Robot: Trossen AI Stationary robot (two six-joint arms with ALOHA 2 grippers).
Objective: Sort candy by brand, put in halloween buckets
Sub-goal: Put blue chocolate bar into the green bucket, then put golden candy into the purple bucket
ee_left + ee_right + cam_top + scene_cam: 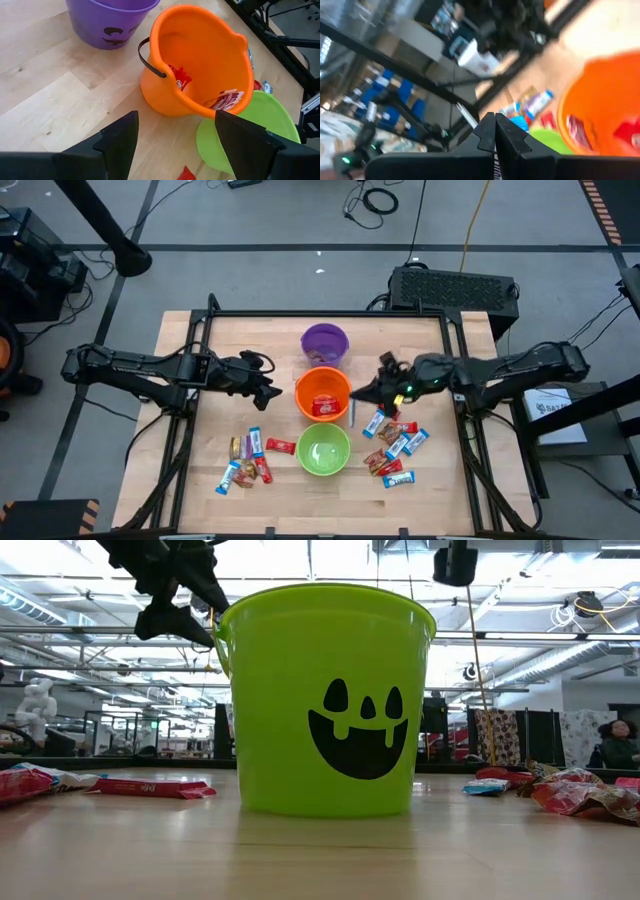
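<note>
Three buckets stand in a row down the table's middle: purple [324,343] farthest, orange [322,393], green [323,448] nearest. Red candies [227,99] lie inside the orange one. Loose candy lies in a left pile [248,460] and a right pile [395,445]. My left gripper [272,390] hovers open just left of the orange bucket [200,65], with nothing between its fingers. My right gripper [358,395] is at that bucket's right rim, shut on a thin blue-and-white candy [352,415]. My right gripper pinches a thin wrapper edge [495,162] between its two shut fingers; only a white printed strip shows in the seam. The fingers come nearly level from the table's right. The candy, seen edge-on, sticks out from the fingers toward the table's near edge, beside the orange bucket.
A black metal frame [455,380] borders the table's sides and back. A dark box [455,285] sits behind the far right corner. A person [615,745] shows far off in the room at the right.
</note>
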